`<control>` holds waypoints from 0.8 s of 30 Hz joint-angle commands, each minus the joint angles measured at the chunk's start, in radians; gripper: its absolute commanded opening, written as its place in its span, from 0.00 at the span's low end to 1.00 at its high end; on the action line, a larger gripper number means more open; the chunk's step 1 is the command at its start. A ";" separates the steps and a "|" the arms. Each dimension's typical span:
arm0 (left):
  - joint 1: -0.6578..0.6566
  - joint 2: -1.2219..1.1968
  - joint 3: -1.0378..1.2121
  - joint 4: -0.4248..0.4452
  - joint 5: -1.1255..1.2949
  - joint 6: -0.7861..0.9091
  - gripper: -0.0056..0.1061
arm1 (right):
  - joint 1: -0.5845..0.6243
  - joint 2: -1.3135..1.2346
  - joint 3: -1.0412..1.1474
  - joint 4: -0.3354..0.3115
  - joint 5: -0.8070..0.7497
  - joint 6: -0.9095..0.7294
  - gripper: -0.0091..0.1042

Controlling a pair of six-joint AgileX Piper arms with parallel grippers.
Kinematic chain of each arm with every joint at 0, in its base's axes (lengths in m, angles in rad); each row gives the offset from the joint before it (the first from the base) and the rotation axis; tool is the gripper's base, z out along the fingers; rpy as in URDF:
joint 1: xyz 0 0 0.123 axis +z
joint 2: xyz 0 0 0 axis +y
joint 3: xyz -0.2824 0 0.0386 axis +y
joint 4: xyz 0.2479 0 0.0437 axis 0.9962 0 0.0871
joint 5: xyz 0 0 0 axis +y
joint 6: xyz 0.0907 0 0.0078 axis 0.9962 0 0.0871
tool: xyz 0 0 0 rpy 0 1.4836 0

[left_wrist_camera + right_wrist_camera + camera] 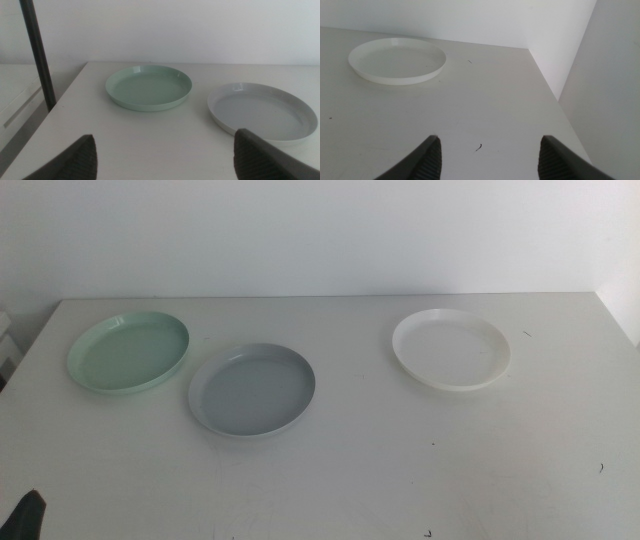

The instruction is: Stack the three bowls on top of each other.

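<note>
On the white surface (400,460), all three bowls sit apart, unstacked.
We see the mint green bowl (128,352) just beside the pale grey bowl (252,389), the white bowl (451,348) well apart; left hand (165,155) spread wide and right hand (487,157) part open, both empty.

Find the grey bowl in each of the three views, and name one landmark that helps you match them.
Middle view: grey bowl left of centre, beside the green bowl.
Left wrist view: at the right side, near one jaw.
Right wrist view: not in it.
Shared landmark: the green bowl appears in the first two.
</note>
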 commanded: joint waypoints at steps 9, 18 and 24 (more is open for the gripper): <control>-0.006 0.208 -0.160 -0.031 -0.080 -0.012 0.99 | 0.002 -0.027 -0.007 -0.010 -0.079 -0.010 0.52; -0.006 0.577 -0.435 -0.032 -0.068 -0.012 0.99 | 0.002 -0.027 -0.007 -0.010 -0.079 -0.010 0.52; -0.006 0.811 -0.663 -0.033 0.013 -0.012 0.99 | 0.002 -0.027 -0.007 -0.010 -0.079 -0.010 0.52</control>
